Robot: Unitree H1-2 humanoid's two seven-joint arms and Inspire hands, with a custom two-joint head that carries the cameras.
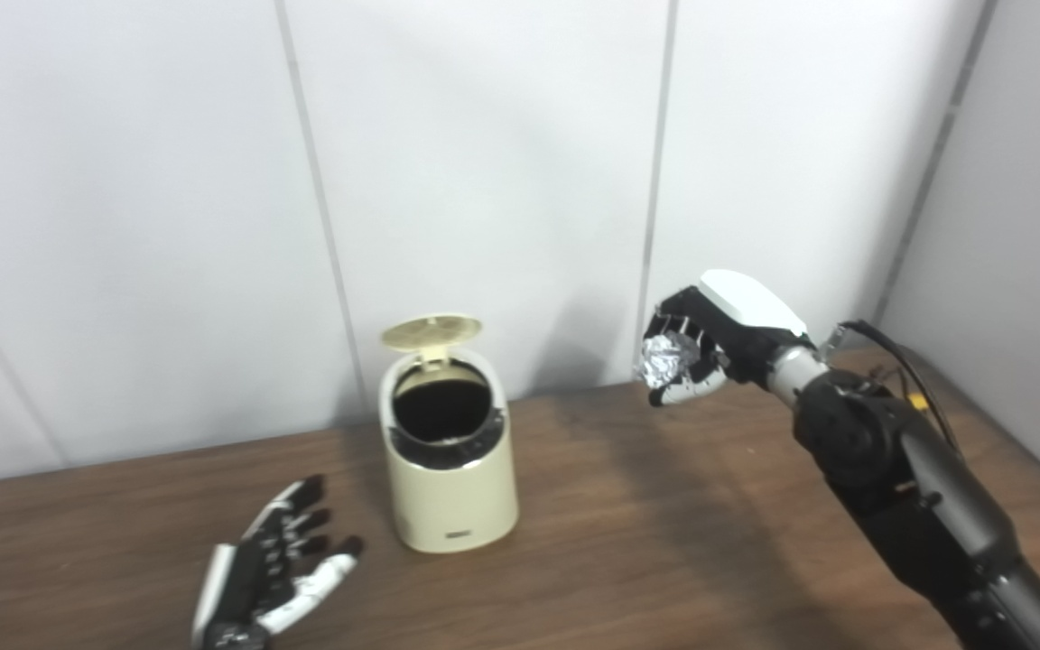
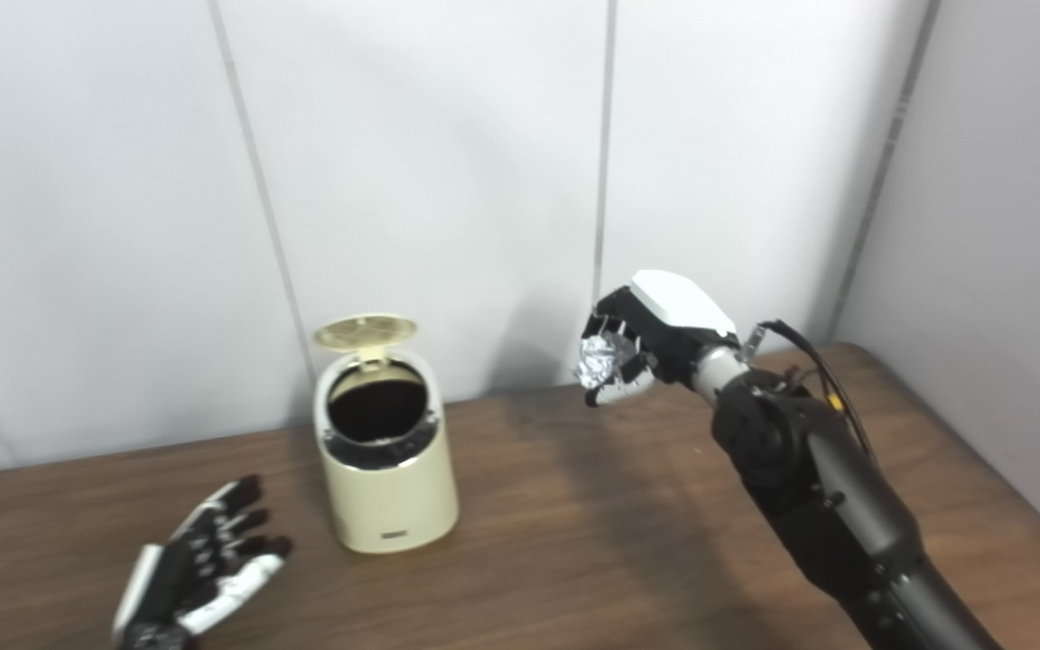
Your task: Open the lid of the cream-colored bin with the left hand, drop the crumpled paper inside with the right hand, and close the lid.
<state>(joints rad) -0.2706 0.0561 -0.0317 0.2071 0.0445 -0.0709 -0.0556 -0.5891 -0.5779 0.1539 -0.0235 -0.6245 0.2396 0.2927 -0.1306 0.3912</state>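
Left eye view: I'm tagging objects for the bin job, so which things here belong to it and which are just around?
Job things:
bin, lid standing open
paper, held in the right hand
left hand, open beside the bin

Just around:
table
wall

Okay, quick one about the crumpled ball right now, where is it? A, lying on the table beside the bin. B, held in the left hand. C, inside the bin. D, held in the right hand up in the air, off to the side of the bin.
D: the right hand has its fingers closed on the crumpled ball, raised above the table and to the side of the bin, whose lid stands open.
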